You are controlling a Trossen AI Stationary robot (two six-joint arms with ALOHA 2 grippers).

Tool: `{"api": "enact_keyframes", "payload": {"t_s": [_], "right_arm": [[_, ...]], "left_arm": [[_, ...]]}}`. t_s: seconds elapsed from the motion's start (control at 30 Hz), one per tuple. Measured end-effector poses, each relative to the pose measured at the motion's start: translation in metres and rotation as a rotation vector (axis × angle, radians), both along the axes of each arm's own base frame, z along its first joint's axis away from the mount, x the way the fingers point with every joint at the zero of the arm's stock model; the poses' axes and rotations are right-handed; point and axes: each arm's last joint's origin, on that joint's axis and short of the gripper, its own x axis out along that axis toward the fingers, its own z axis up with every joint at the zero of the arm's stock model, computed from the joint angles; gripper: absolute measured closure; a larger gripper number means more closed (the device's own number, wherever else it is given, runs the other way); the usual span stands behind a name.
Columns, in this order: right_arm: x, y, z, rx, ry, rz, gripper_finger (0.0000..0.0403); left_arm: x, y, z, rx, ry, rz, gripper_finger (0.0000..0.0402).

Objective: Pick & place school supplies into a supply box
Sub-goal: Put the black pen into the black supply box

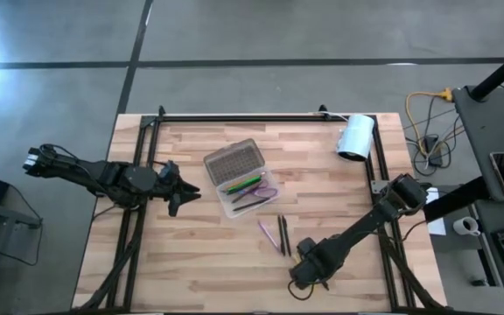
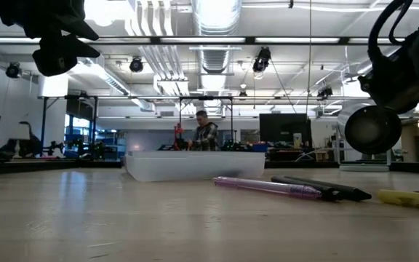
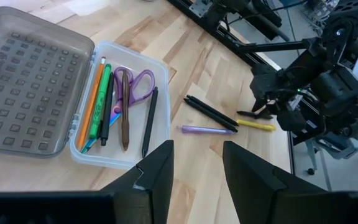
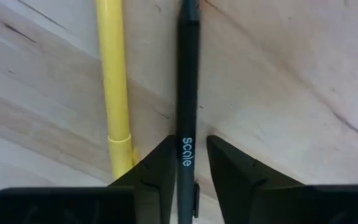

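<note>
The supply box (image 1: 239, 178) lies open: its grey lid (image 3: 27, 81) is flat on the table, and its clear tray (image 3: 123, 106) holds several pens, a pencil and purple scissors (image 3: 132, 84). On the table beside it lie a purple pen (image 3: 207, 129), two dark pens (image 3: 210, 111) and a yellow pen (image 3: 257, 125). My right gripper (image 4: 191, 143) points down near the table's near right. Its fingers stand close on either side of a dark pen (image 4: 188, 87), with the yellow pen (image 4: 114, 81) alongside. My left gripper (image 3: 197, 149) is open and hovers left of the box. My right gripper comes from above with its fingers across the dark pen's shaft (image 4: 188, 124), one on each side. A thin strip of table shows between the pen and one finger (image 4: 229, 168). I cannot tell whether the fingers touch the pen.
A white roll (image 1: 355, 137) lies at the table's far right corner. A black frame rail (image 1: 234, 116) runs along the far edge. Bare wood lies near the left and near edges. A person (image 2: 206, 135) stands far off in the room behind.
</note>
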Motion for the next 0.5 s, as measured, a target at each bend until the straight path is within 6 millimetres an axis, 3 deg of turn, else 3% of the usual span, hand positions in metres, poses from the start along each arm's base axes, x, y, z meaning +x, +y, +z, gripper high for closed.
{"api": "enact_keyframes", "payload": {"t_s": [0.23,0.5], "right_arm": [[-0.0007,-0.0019,-0.0008,-0.021,0.006,0.006,0.0383],[0.0034,-0.0048,0.0086,-0.133,-0.041,0.075,0.0383]], "left_arm": [[0.0,0.0,0.0,0.0,0.0,0.001,0.0279],[0.0,0.0,0.0,0.0,0.0,0.002,0.0279]]}}
